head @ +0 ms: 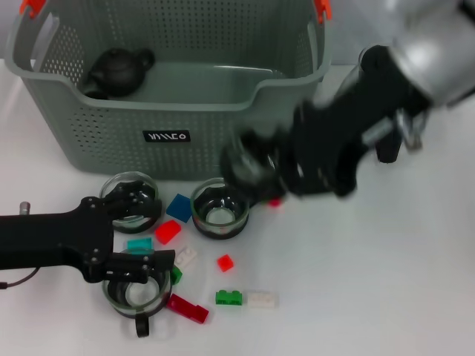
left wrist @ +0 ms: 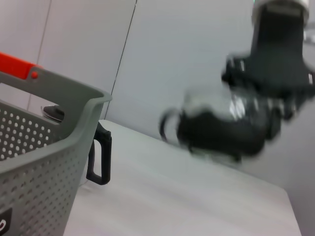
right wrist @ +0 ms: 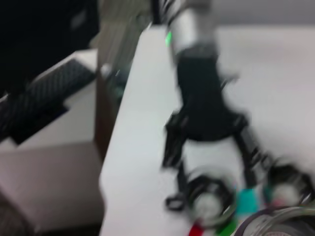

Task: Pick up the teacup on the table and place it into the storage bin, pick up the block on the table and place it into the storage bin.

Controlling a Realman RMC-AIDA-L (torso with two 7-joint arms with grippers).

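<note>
- A glass teacup (head: 254, 165) is held in the right pincer (head: 260, 174), just in front of the storage bin (head: 171, 133).
- The left pincer (head: 137, 241) is spread wide above two teacups on the worktop (head: 371, 282).

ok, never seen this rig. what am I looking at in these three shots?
It is a two-armed robot. The wide picture comes from a camera on its head, looking down at a white table. The other two come from cameras on its wrists. At the back stands the storage bin, with a black teapot inside. In front lie three glass teacups and scattered coloured blocks. The left gripper, open, hovers above the teacups. The right gripper is near the bin's front. It holds a glass teacup.
</note>
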